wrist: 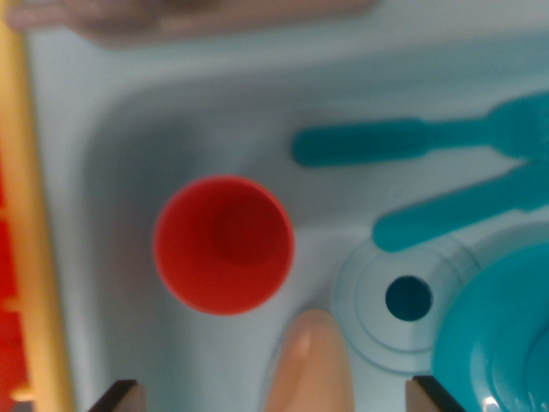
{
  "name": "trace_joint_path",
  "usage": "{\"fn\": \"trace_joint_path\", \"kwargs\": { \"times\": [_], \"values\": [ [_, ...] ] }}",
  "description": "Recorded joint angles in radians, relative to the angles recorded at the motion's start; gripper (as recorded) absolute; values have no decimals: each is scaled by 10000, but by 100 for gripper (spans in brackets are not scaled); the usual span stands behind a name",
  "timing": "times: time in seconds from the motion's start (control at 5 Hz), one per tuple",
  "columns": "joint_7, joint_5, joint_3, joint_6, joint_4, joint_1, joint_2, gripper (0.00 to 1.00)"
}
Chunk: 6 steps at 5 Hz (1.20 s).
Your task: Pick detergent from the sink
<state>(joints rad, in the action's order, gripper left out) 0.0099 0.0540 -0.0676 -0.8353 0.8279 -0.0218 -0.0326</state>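
Looking down, wrist view: the camera faces straight into a pale blue sink (129, 129); the whole picture is soft and blurred.
Sink floor: smooth and light, with a round drain (408, 298) set in raised rings toward the wrist view's lower right.
Sink edges: a rounded wall curves along the wrist view's left and top; beyond the left wall runs a yellow strip (30, 215), with red beyond it at the frame edge.
Cup: a red cup (224, 245) stands upright on the sink floor, mouth facing the camera, left of the drain and apart from it.
Utensils: two teal utensils (412, 142) lie toward the upper right, handles pointing to the wrist view's left; the lower one ends just above the drain rings.
Plate: a teal plate (506, 335) fills the lower right corner, its rim overlapping the drain rings.
Detergent: a peach, rounded bottle top (310, 365) rises from the bottom edge, between the cup and the drain.
Tool: the tool (274, 396) shows only as two dark tips at the bottom corners, spread wide on either side of the bottle and not touching it.
Open room: bare floor lies above the cup and between the cup and the left wall.
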Motion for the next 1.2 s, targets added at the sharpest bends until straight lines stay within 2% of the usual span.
{"fn": "trace_joint_path", "kwargs": {
  "times": [0.2, 0.4, 0.6, 1.2],
  "values": [
    [10, 11, -25, 230, -242, -23, -18, 0],
    [10, 11, -25, 230, -242, -23, -18, 0],
    [18, 20, -46, 421, -443, -41, -34, 0],
    [23, 26, -60, 557, -585, -55, -45, 0]
  ]
}}
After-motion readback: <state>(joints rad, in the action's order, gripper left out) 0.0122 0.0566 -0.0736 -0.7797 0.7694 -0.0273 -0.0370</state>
